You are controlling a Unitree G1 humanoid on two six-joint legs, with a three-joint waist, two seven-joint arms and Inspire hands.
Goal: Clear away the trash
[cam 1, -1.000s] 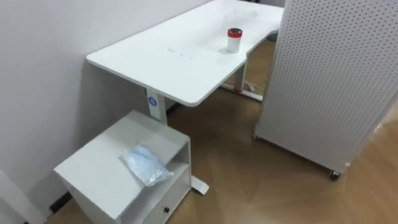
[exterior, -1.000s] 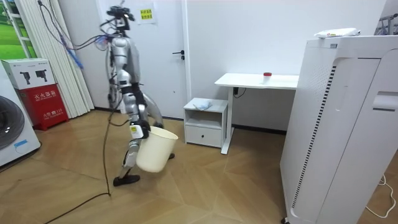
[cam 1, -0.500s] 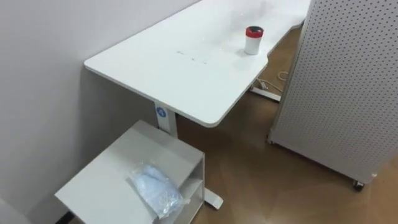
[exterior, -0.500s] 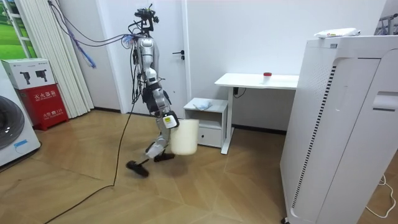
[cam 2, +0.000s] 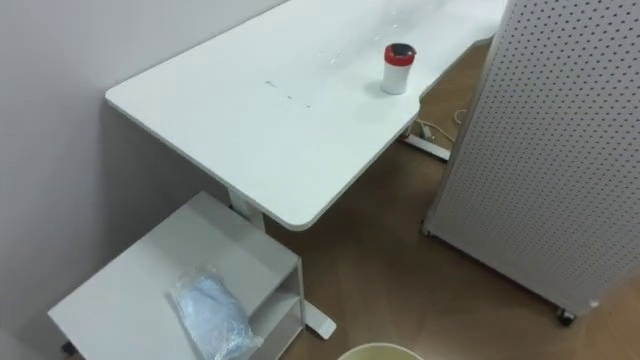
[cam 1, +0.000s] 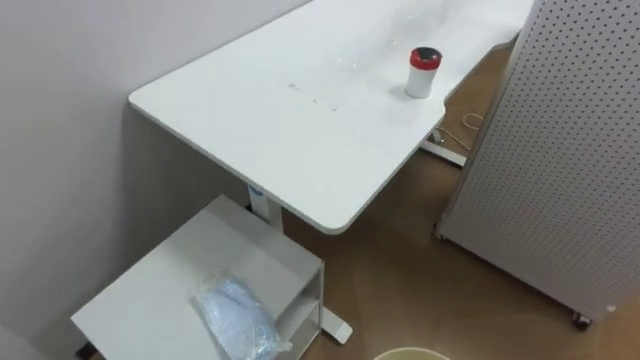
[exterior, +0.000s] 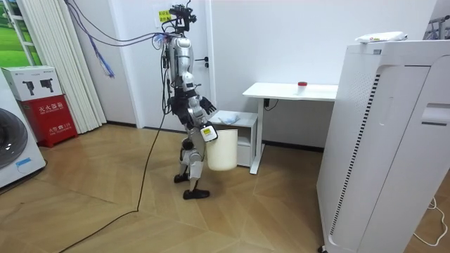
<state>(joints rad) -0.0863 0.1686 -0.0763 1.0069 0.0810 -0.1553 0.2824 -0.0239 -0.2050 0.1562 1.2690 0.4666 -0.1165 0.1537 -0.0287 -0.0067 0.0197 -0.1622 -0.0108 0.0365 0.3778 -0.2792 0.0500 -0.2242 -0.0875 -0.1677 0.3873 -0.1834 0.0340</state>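
While right hand (exterior: 209,131) seemingly hooks white bin (exterior: 223,151), left hand (exterior: 205,106) fingers spread, plastic bag (cam 1: 235,315) atop cabinet (cam 1: 150,295).

- The robot stands upright, knees slightly bent, one foot ahead of the other, facing the room view's right.
- Left hand (exterior: 204,105) is raised at waist height in front of the body, fingers spread.
- Right hand (exterior: 208,132) hangs low in front of the thighs, arm slightly bent.

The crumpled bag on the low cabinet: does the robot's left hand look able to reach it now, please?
Probably yes: the bag lies uncovered on the cabinet top just ahead, and the left hand is open and empty.
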